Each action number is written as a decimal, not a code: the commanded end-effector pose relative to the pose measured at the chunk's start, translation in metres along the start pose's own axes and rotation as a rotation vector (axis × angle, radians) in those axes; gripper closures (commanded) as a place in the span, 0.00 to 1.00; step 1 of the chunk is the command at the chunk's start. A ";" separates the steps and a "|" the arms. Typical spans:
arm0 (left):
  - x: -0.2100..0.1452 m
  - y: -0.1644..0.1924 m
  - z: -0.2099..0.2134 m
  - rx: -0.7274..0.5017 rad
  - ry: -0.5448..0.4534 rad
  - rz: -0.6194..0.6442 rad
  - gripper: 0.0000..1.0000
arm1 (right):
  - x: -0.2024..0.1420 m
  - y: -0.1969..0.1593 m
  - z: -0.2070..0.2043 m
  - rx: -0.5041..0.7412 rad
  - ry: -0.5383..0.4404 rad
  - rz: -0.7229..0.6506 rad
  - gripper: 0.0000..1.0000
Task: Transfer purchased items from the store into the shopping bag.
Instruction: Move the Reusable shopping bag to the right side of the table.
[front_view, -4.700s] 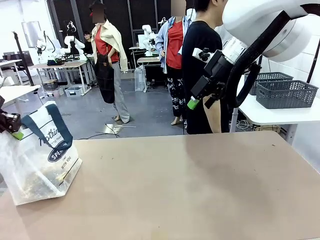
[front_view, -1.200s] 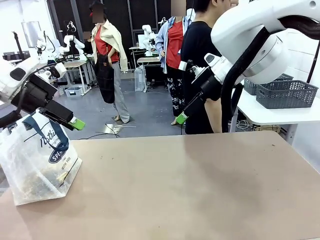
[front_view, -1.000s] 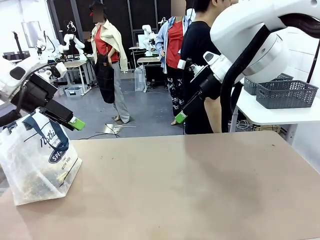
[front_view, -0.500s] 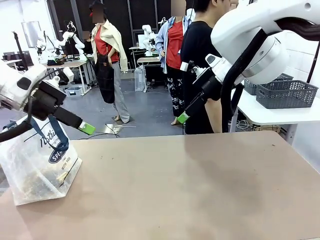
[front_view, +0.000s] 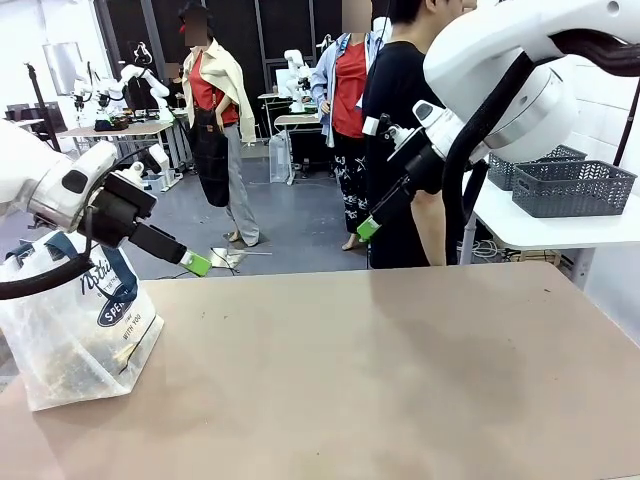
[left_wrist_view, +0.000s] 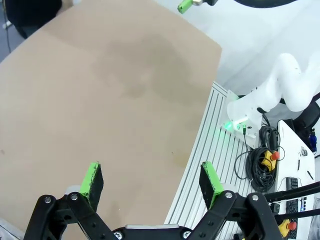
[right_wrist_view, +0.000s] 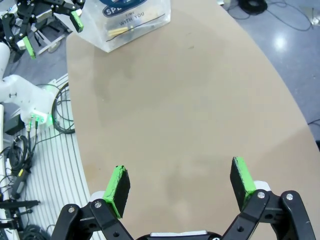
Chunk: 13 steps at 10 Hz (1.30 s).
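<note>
Front view puts the left gripper (front_view: 197, 264) just beside the bag (front_view: 75, 335), up past its top toward the counter's middle, jaws wide apart and holding nothing. The right gripper (front_view: 368, 228) hangs high over the far edge of the counter (front_view: 400, 370), near the person (front_view: 400, 130), also spread wide and bare. Likely trouble: the left arm's cable and wrist sit close over the bag's handles (front_view: 110, 265), so a sweep could snag a strap and tip the thin bag off the near-left edge. A right-arm swing could brush the person. Open room is broad: bare counter lies below and ahead of both grippers, with the bag well off to the left.
</note>
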<state>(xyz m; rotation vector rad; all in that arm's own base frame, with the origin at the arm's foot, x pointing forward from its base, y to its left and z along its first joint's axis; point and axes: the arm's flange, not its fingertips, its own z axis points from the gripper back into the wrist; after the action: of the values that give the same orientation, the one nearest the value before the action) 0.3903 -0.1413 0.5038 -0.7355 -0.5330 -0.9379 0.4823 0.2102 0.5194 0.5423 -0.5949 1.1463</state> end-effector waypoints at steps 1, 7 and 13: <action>0.002 0.003 0.002 -0.026 -0.018 -0.015 0.00 | -0.001 -0.006 -0.005 -0.034 -0.021 0.040 0.00; 0.000 0.000 0.000 0.000 0.000 0.000 0.00 | 0.000 0.000 0.000 0.000 0.000 0.000 0.00; 0.000 0.000 0.000 0.000 0.000 0.000 0.00 | 0.000 0.000 0.000 0.000 0.000 0.000 0.00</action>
<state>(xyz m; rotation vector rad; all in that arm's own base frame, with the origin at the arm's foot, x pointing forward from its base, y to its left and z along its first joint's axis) 0.3912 -0.1414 0.5039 -0.7126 -0.5215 -0.9382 0.4826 0.2105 0.5197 0.5369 -0.6006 1.1498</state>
